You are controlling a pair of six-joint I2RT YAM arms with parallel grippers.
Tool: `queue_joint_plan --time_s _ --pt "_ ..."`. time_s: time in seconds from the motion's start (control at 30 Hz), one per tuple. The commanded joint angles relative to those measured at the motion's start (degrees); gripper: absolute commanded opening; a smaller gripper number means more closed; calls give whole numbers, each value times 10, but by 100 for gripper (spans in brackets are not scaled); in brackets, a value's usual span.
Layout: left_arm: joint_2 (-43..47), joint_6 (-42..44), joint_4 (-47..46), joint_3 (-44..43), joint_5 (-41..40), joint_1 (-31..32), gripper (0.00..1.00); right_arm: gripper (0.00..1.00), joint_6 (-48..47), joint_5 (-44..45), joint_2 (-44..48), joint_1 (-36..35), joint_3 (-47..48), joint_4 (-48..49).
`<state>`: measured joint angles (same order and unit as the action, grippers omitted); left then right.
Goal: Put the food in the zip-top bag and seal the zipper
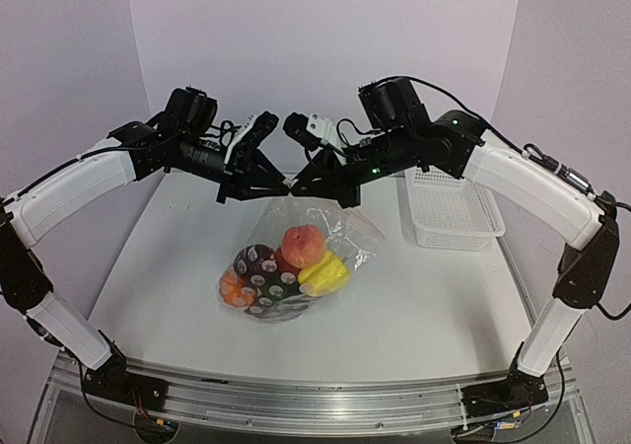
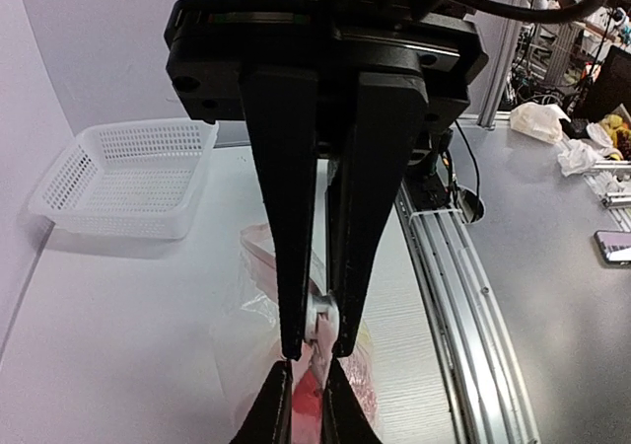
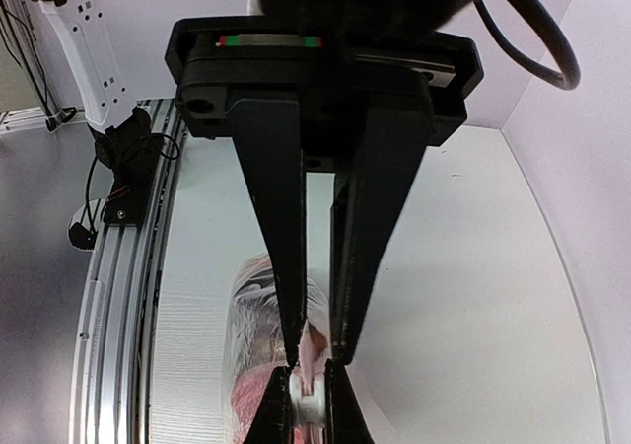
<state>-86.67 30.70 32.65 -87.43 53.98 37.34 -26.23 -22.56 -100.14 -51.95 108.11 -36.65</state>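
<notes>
Zip-top bag (image 1: pixel 335 229), holding the food (image 1: pixel 301 242), sags below the fingers, its zipper (image 2: pixel 320 324) running across between the arms, where left gripper (image 1: pixel 282 182) and right gripper (image 1: pixel 302 185) pinch it tip to tip.

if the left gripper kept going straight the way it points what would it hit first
Most likely the right gripper: in the left wrist view its tips sit almost nose to nose with the left gripper, both pinching the mouth edge of the zip-top bag. Depth is hard to judge.
</notes>
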Motion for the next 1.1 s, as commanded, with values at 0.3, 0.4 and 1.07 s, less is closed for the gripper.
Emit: queue_joint_plan --time_s 0.3,0.4,1.07 --pt "23 40 10 -6 -15 0 0 0 -9 38 37 8 -39 26" --pt "34 41 -6 -2 -28 -1 0 0 -10 50 48 22 -66 25" --pt "23 120 55 -90 -2 -82 0 0 -30 58 97 82 -121 -62"
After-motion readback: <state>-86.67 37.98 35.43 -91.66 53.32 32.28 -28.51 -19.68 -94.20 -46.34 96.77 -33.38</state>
